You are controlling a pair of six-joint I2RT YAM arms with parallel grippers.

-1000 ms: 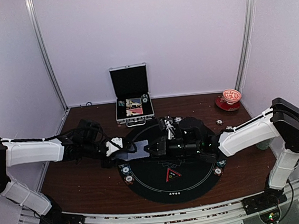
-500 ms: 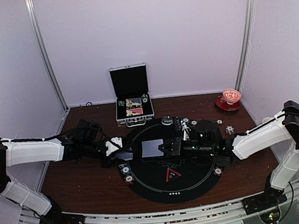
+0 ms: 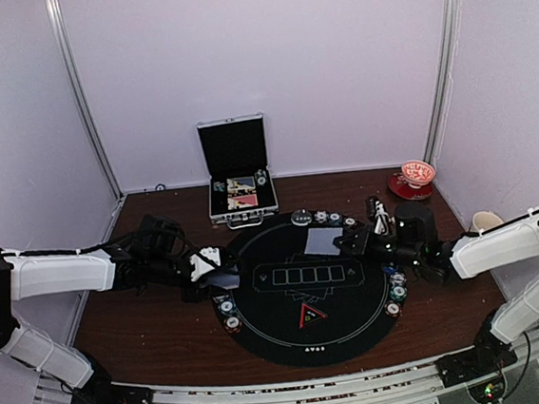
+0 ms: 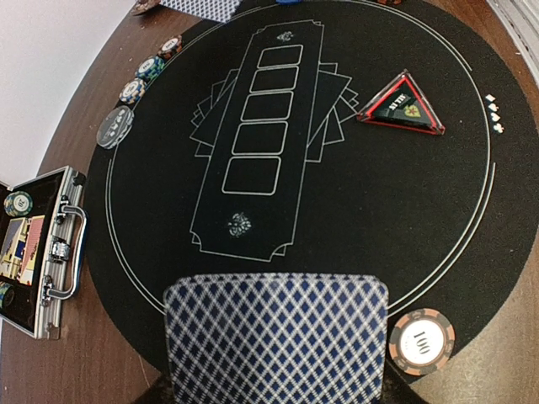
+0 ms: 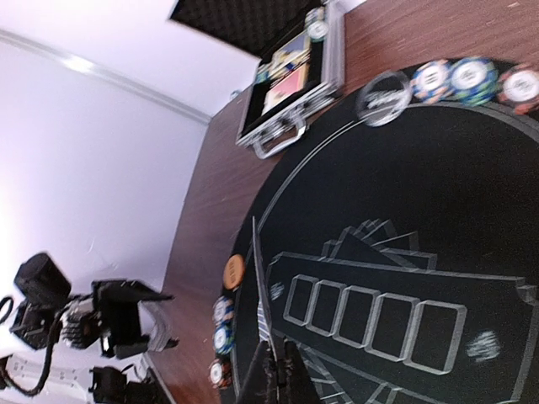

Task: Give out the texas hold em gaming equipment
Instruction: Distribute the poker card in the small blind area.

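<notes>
The round black mat [image 3: 311,332] lies in the middle of the table. At its left edge my left gripper [image 3: 221,273] is shut on a stack of blue-diamond-backed playing cards [image 4: 276,337], which hides its fingers in the left wrist view. Over the mat's upper right my right gripper [image 3: 355,241] is shut on a single card [image 3: 321,242]. In the right wrist view this card [image 5: 263,286] shows edge-on, pinched between the fingers [image 5: 290,379]. Poker chips [image 3: 229,314] sit at the mat's left rim, others [image 3: 396,293] at its right rim, more [image 3: 328,219] along the far rim.
The open silver case [image 3: 241,200] stands behind the mat. A red dish [image 3: 413,181] is at the back right and a white cup [image 3: 486,221] beside the right arm. A red-edged black triangle [image 4: 402,105] lies on the mat, and an orange disc [image 5: 233,271] at its left rim.
My right gripper has carried the single card from beside the left gripper's stack across the mat to its upper right. The left arm has stayed put.
</notes>
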